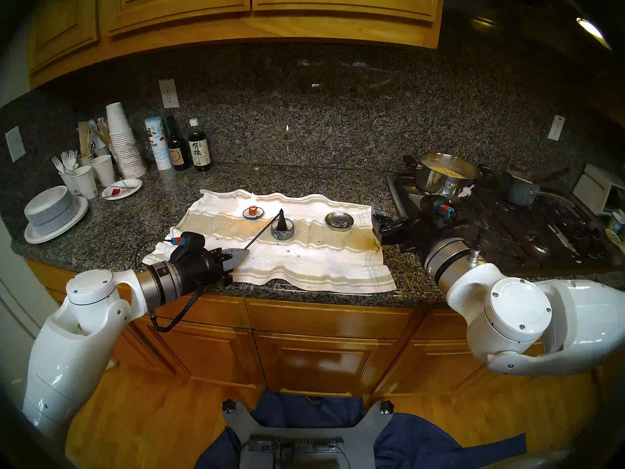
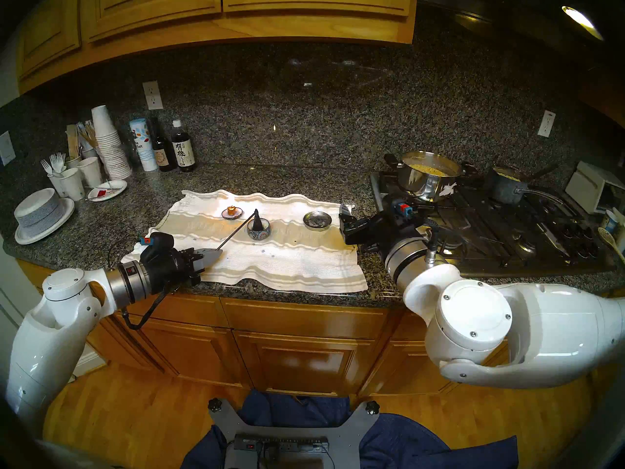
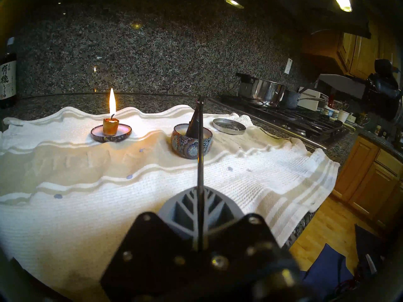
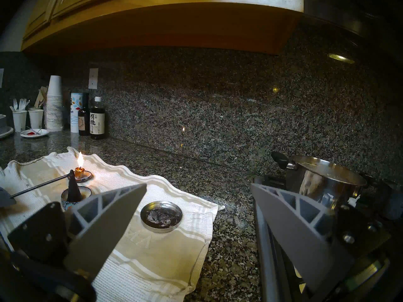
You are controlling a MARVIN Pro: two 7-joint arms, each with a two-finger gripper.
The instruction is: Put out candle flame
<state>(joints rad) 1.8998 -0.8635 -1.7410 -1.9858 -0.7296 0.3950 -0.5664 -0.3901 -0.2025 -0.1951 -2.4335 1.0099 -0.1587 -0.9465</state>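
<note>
A short orange candle [image 3: 110, 126] burns with a tall flame [image 3: 112, 101] on a small dish [image 1: 252, 215], at the back of a white towel [image 1: 304, 265]. My left gripper [image 1: 241, 253] is shut on the thin black handle of a candle snuffer [image 3: 200, 164]. The snuffer's black cone [image 1: 281, 221] rests inside a patterned tin [image 3: 192, 144], just right of the candle and apart from the flame. My right gripper [image 4: 198, 186] hovers open and empty over the towel's right edge, near a round metal lid [image 4: 161, 216].
A gas stove [image 1: 507, 228] on the right carries a steel pot [image 1: 446, 177] and a dark saucepan [image 1: 521, 187]. Bottles [image 1: 199, 146], stacked paper cups [image 1: 123, 143] and stacked plates [image 1: 50, 214] crowd the back left. The counter edge runs just below the towel.
</note>
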